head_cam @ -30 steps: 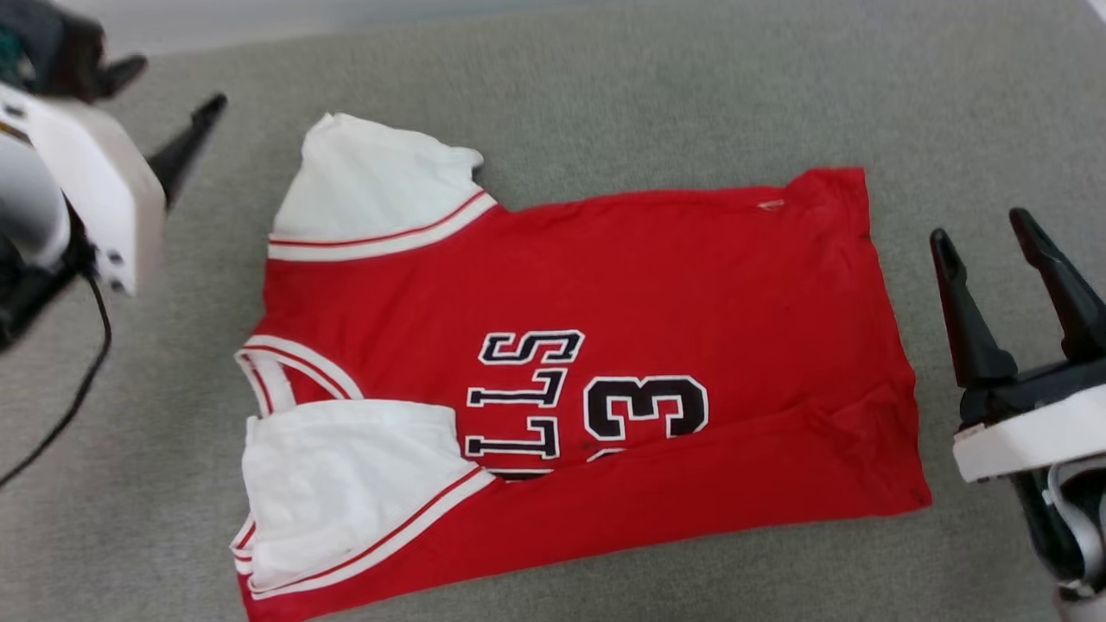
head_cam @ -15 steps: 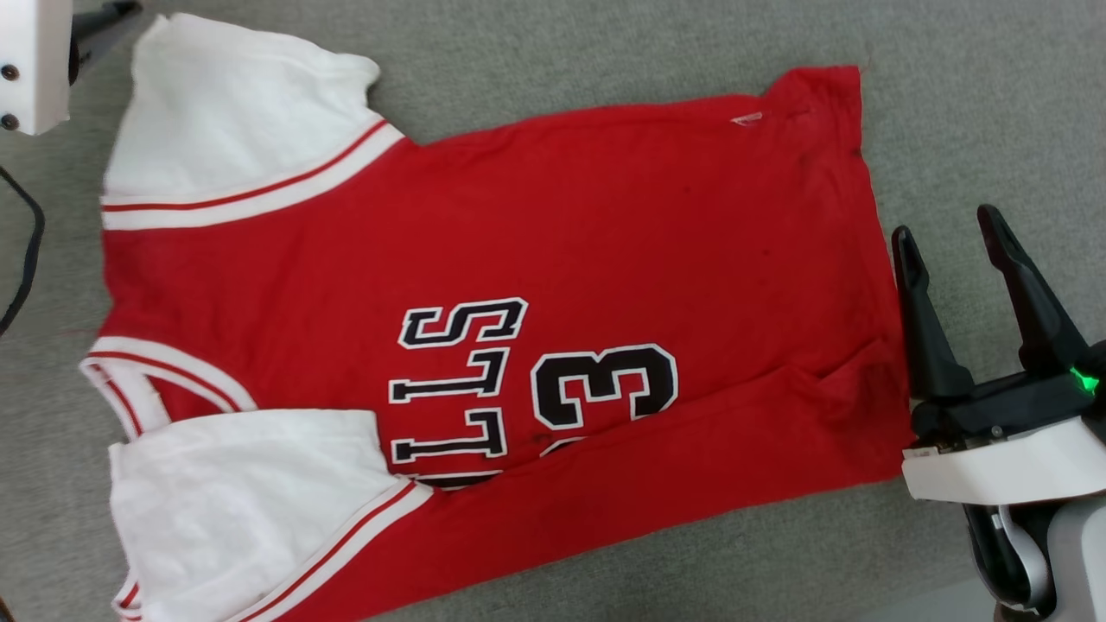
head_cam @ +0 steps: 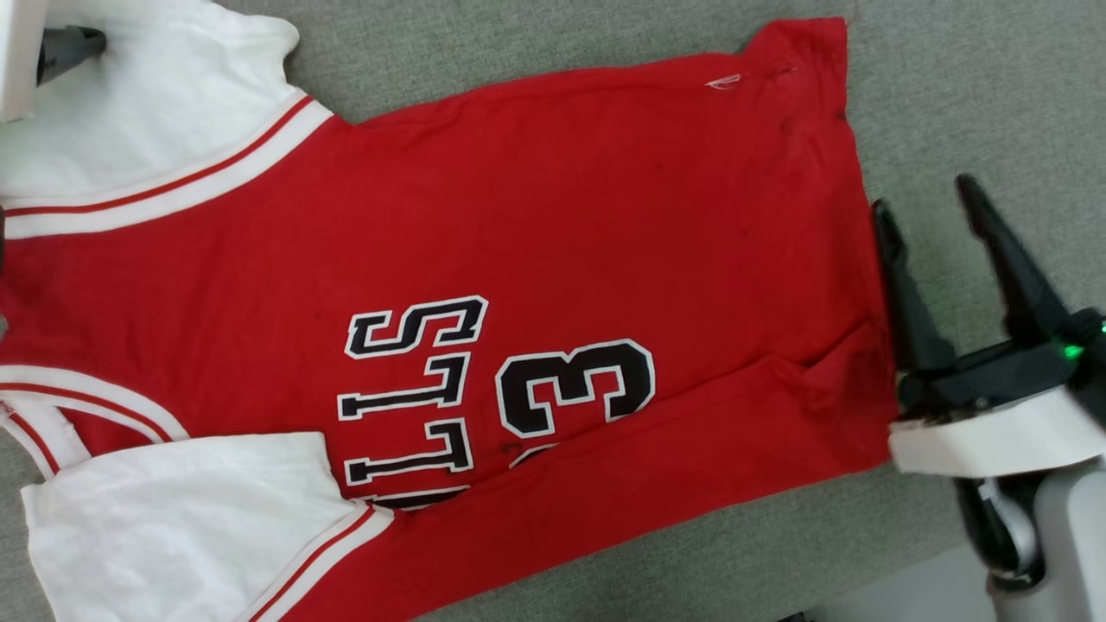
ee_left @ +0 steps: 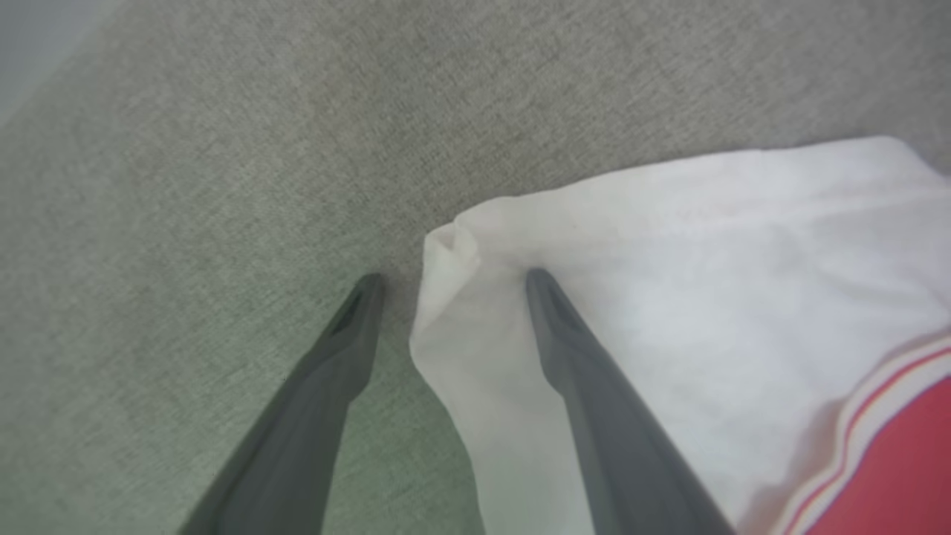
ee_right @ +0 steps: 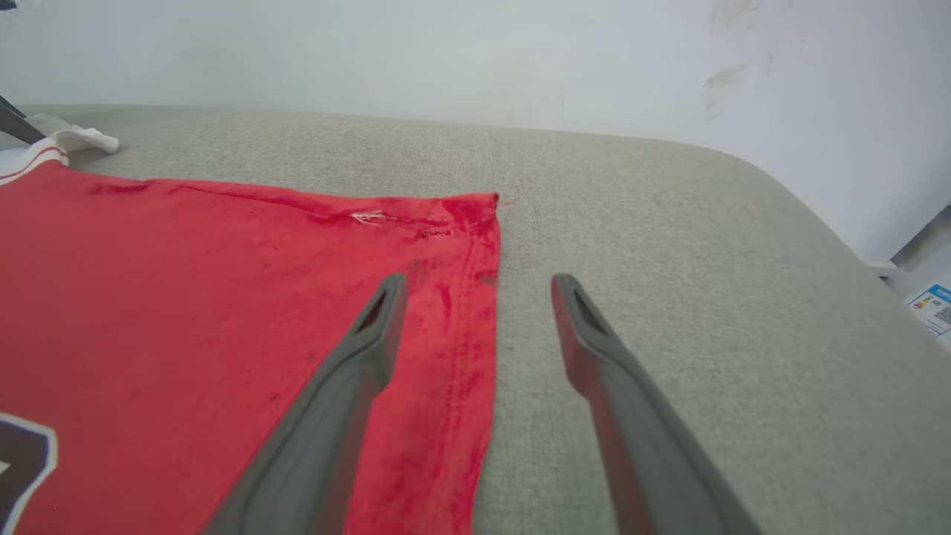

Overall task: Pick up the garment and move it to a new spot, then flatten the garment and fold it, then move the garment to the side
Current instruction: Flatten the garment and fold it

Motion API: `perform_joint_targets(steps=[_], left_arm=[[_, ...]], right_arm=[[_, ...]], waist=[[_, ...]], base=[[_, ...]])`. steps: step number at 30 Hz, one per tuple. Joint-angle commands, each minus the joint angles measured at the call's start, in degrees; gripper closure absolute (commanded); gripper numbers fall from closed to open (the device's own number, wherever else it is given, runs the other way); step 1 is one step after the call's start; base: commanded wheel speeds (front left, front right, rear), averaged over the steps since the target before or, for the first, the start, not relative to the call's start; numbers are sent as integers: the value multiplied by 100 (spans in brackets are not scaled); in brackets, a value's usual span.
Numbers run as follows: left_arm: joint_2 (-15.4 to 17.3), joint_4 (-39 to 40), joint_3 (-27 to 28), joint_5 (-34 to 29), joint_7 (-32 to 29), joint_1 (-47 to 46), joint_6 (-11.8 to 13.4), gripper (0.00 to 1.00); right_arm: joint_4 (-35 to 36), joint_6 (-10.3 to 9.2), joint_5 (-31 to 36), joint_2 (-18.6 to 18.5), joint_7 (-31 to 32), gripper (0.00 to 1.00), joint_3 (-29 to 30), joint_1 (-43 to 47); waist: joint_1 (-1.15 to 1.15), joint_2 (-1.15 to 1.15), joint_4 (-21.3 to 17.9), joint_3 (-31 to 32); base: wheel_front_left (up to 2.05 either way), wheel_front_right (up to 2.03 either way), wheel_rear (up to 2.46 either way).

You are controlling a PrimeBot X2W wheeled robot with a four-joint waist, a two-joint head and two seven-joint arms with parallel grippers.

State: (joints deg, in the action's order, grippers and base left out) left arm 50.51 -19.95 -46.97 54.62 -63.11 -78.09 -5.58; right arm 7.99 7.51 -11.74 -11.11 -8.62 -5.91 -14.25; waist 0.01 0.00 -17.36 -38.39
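The garment [head_cam: 562, 216], red with white sleeves, lies flat with the number 3 and black lettering face up. Its near long edge is folded over part of the lettering. My right gripper [head_cam: 920, 194] stands open at the hem. In the right wrist view the hem edge [ee_right: 487, 312] runs between the fingers, one finger [ee_right: 371, 342] over red cloth and the other over bare cushion. My left gripper [ee_left: 453, 279] is open astride the corner of the far white sleeve [ee_left: 706, 297], one finger [ee_left: 565, 349] lying on the sleeve. A dark part of that gripper [head_cam: 69, 41] shows at the head view's top left.
The grey upholstered cushion [head_cam: 950, 86] carries the garment, with bare room beyond the hem. A white wall [ee_right: 446, 52] rises behind it. The cushion's rounded edge [ee_right: 817, 223] drops off at the right, with floor and a printed label [ee_right: 932, 305] beyond.
The head camera has moved closer, so the garment looks larger and sits further left. My right gripper has closed in on the hem. My left gripper has come onto the far sleeve.
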Motion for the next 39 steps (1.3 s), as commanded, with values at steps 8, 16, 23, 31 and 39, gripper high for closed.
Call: perform_joint_targets(steps=[8,16,23,31,39], left_arm=[[-56,2,-38,63,467,284,-97,100],[-182,378,-264,46,987,372,-173,100],[-311,776,-521,119,1280,312,-183,100],[-398,1045,-711,130,1502,35,-184,100],[-443,1233,-878,87,1689,-220,-185,100]], right_arm=[[162,-3,76,-489,154,0,408,-691],[-173,-4,-425,-1853,2232,0,-419,-1779],[-747,-3,-1916,-2935,4608,0,-1637,-2997],[-1446,-3,-2955,-3088,6425,0,-2420,-4184],[-2358,-3,-2961,-2632,6606,0,-2755,-4578]], waist=[[-1,0,212,448],[-1,0,620,787],[-1,0,951,785],[-1,0,1262,495],[-1,0,1479,190]], base=[[0,0,0],[0,0,0],[0,0,0],[0,0,0],[0,0,0]])
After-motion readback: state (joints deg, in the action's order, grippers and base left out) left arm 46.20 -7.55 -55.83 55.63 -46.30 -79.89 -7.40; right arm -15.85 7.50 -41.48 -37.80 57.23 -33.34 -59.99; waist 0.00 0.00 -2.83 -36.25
